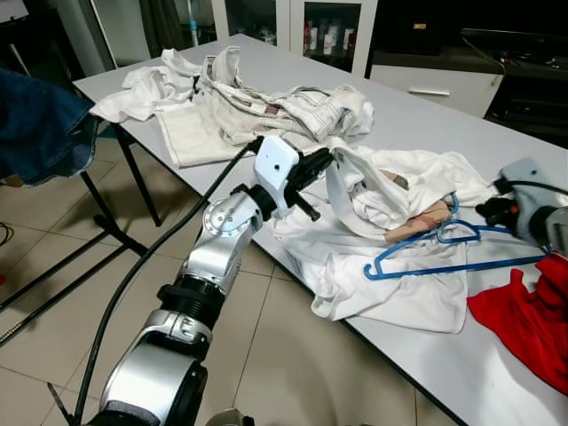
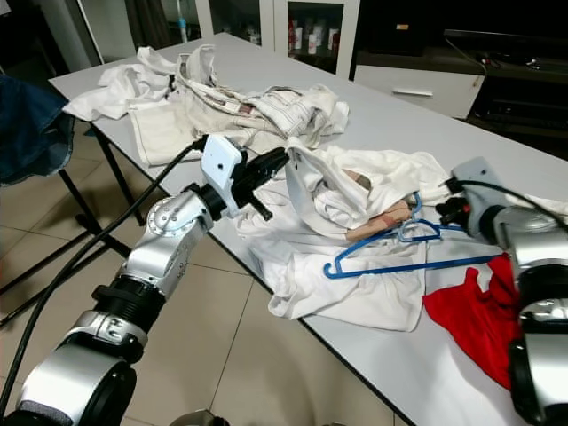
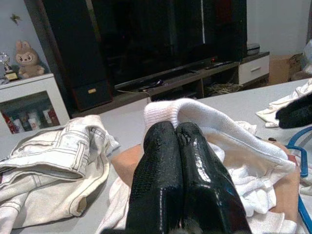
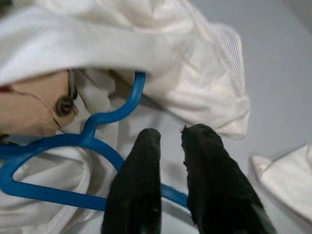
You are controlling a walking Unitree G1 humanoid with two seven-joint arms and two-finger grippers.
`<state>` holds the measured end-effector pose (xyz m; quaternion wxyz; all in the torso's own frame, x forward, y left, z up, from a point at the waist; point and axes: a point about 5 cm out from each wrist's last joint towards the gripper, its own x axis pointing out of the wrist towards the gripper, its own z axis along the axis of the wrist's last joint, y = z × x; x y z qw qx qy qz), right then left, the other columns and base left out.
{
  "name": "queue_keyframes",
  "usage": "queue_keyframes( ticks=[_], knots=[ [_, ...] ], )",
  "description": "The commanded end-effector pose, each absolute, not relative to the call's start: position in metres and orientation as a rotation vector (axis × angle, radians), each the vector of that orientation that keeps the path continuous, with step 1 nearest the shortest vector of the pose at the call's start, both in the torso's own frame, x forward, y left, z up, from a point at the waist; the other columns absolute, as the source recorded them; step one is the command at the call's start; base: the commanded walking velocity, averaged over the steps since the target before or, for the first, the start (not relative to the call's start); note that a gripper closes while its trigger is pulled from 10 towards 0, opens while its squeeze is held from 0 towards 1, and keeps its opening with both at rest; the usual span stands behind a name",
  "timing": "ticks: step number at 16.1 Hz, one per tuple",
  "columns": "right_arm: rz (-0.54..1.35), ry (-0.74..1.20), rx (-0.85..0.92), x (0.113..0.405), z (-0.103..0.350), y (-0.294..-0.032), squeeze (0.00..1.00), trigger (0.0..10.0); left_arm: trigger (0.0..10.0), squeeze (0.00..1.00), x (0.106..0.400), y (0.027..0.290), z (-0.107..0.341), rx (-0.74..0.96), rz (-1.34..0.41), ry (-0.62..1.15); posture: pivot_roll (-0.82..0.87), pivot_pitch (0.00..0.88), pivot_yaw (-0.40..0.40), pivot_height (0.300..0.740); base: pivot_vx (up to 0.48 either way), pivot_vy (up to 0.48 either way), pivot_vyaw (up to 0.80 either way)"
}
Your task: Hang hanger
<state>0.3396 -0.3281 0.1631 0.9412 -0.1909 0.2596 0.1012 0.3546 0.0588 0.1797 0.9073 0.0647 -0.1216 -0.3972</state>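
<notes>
Left eye view: the left gripper [image 1: 321,165] reached out from the floor side over the near edge of the grey desk [image 1: 426,115], its arm bent at the elbow, and pinched the ribbed collar of a white shirt [image 1: 390,266], lifting that collar into a loop. Just past it lay the blue hanger [image 1: 444,253], flat on the shirt, its hook toward the right gripper [image 1: 490,211]. A red cloth [image 1: 528,319] sat by the right forearm, near the desk's front edge. Bare desk lay open beyond the right gripper.

Right eye view: a heap of cream trousers [image 2: 266,111] lay farther along the desk behind the left gripper; tiled floor [image 2: 240,355] stayed free beneath the arm.

Left wrist view: the fingers [image 3: 195,180] were pressed together on the white collar, peach fabric [image 3: 127,163] beside them.

Right wrist view: the right gripper's fingers [image 4: 141,190] stood slightly apart, hovering over the hanger's blue bar, with its hook just ahead.
</notes>
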Motion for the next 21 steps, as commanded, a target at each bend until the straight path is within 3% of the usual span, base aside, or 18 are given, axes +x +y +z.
queue_keyframes(
  ticks=[1, 7, 11, 12, 14, 21],
  knots=[
    [0.226, 0.505, -0.401, 0.339, 0.170, -0.329, 1.00, 10.0, 10.0, 0.00, 0.354, 0.058, 0.181, 0.154, -0.829, -0.256, -0.03, 0.000, 0.051, 0.723, 0.000, 0.000, 0.00],
    [0.323, 0.595, -0.567, 0.333, 0.156, -0.324, 1.00, 10.0, 10.0, 0.00, 0.353, 0.058, 0.180, 0.151, -0.829, -0.253, -0.02, 0.000, 0.046, 0.723, 0.000, 0.000, 0.00],
    [0.278, 0.611, -0.677, 0.335, 0.153, -0.324, 1.00, 10.0, 10.0, 0.00, 0.352, 0.060, 0.180, 0.153, -0.825, -0.251, -0.02, 0.000, 0.045, 0.723, 0.000, 0.000, 0.00],
    [0.251, 0.612, -0.720, 0.335, 0.153, -0.325, 0.90, 10.0, 10.0, 0.00, 0.352, 0.060, 0.180, 0.153, -0.825, -0.251, -0.02, 0.000, 0.046, 0.723, 0.000, 0.000, 0.00],
    [0.206, 0.595, -0.775, 0.337, 0.156, -0.328, 0.02, 10.0, 10.0, 0.00, 0.352, 0.060, 0.179, 0.153, -0.825, -0.252, -0.02, 0.000, 0.047, 0.723, 0.000, 0.000, 0.00],
    [0.242, 0.627, -0.867, 0.331, 0.157, -0.335, 0.00, 10.0, 10.0, 0.00, 0.352, 0.059, 0.179, 0.153, -0.827, -0.249, -0.02, 0.000, 0.046, 0.723, 0.000, 0.000, 0.00]
  ],
)
